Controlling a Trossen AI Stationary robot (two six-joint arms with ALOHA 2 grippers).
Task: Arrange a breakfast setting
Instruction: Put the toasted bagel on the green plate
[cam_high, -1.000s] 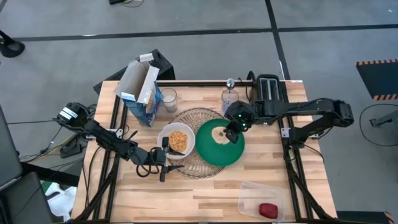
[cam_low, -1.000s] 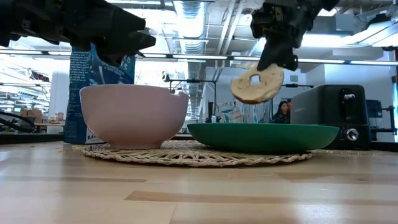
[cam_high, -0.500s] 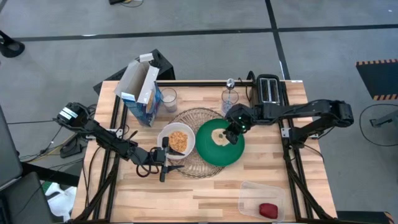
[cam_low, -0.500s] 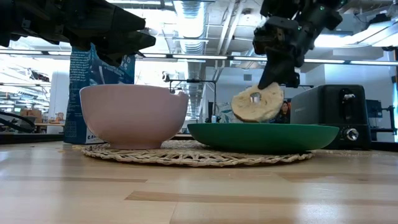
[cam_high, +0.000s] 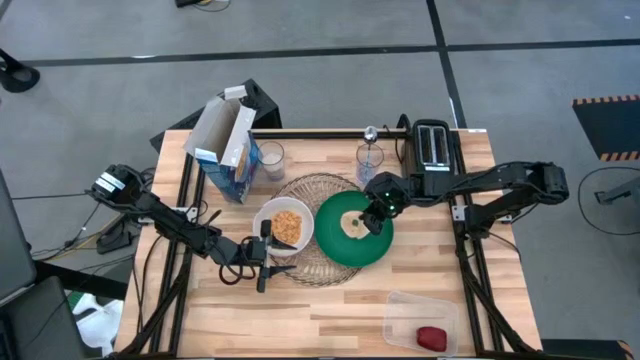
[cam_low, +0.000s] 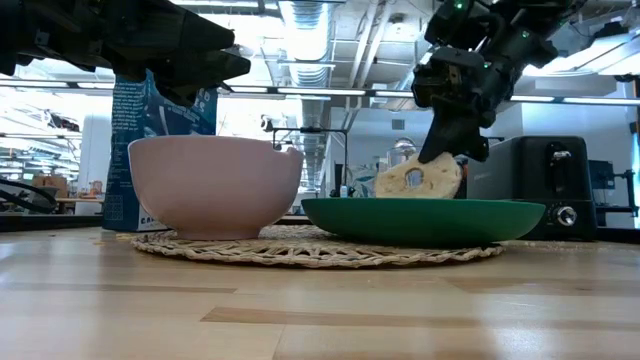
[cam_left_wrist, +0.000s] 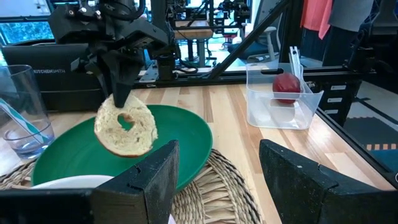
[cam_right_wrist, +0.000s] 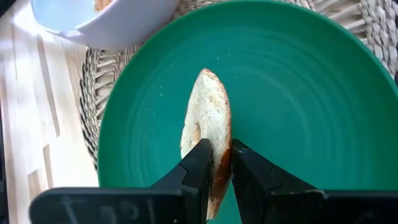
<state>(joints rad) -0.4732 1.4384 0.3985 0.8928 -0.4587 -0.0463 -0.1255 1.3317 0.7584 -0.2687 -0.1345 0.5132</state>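
1. The table (cam_high: 420, 300) carried the wicker mat (cam_high: 318, 190) and green plate (cam_high: 350, 245), directly beneath the right gripper (cam_high: 367, 222).
2. Its jaws pinched the bagel (cam_right_wrist: 205, 134) on edge, low over the plate; placing looked underway, release next.
3. The left gripper (cam_high: 272, 260), jaws spread, waited beside the white bowl (cam_high: 284, 226).

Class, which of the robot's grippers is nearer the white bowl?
Left. The left gripper sits just beside the white bowl; the right gripper holds the bagel over the green plate.
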